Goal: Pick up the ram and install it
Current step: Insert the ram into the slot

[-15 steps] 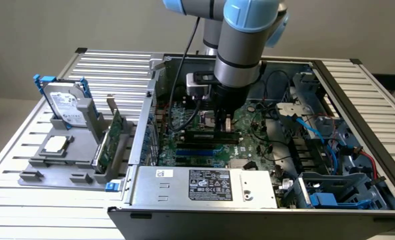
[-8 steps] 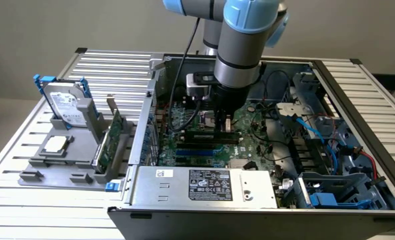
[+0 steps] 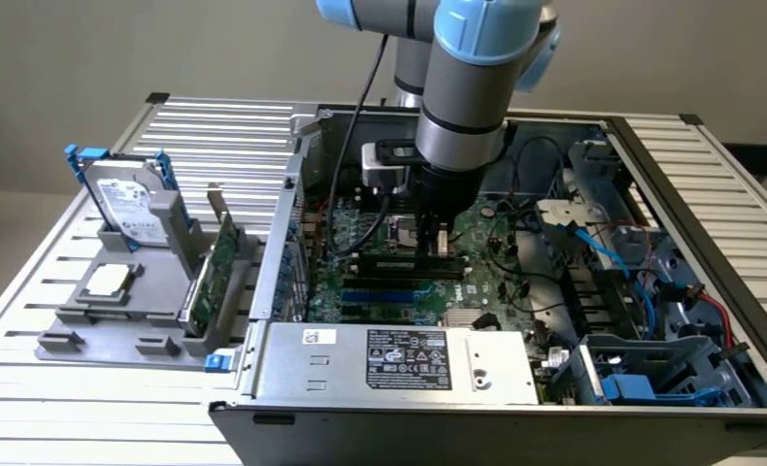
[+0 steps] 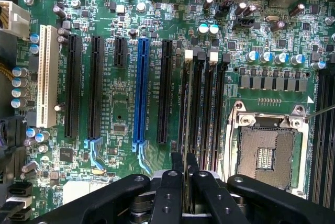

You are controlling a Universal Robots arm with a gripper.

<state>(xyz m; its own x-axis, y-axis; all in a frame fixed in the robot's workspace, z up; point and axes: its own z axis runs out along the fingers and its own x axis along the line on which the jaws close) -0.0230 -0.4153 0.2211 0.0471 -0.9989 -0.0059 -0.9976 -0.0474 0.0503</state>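
My gripper (image 3: 433, 243) is down inside the open computer case (image 3: 286, 252), just over the motherboard (image 4: 120, 109). In the wrist view its two black fingers (image 4: 177, 182) stand close together, shut on the ram (image 4: 183, 130). The ram shows edge-on as a thin dark strip running away from the fingertips. It hangs over the board right beside the long black memory slots with white end clips (image 4: 201, 103), roughly parallel to them. Whether its lower edge touches a slot I cannot tell. In the exterior view the ram (image 3: 425, 260) is a dark bar under the gripper.
A CPU socket (image 4: 267, 150) lies beside the memory slots, and a blue slot (image 4: 140, 93) and black expansion slots lie on the other side. At the exterior view's left, a grey holder carries a hard drive (image 3: 131, 209) and a green card (image 3: 216, 272). The power supply (image 3: 397, 359) is in front.
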